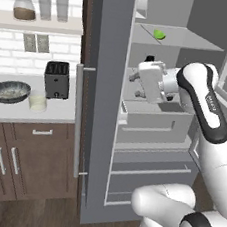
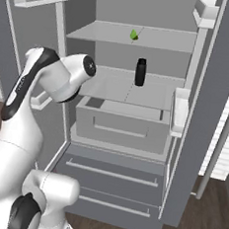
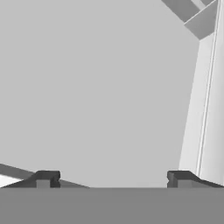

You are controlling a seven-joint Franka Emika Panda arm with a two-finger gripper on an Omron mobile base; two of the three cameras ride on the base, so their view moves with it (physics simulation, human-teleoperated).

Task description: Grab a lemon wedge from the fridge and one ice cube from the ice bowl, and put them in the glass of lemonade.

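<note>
Your gripper has its jaws spread wide with nothing between them, facing a plain grey inner wall of the fridge. In the left base view you can see the hand reaching into the open fridge at the middle shelf, just above the pale drawer.

The lemon wedge lies on the fridge's upper shelf, above your hand and apart from it; the right base view shows it alone on that shelf. A small dark bottle stands upright on the middle shelf, below the wedge.

To the left of the fridge, on the counter, sits the ice bowl, with the glass of lemonade just beside it, in front of the black toaster.
</note>
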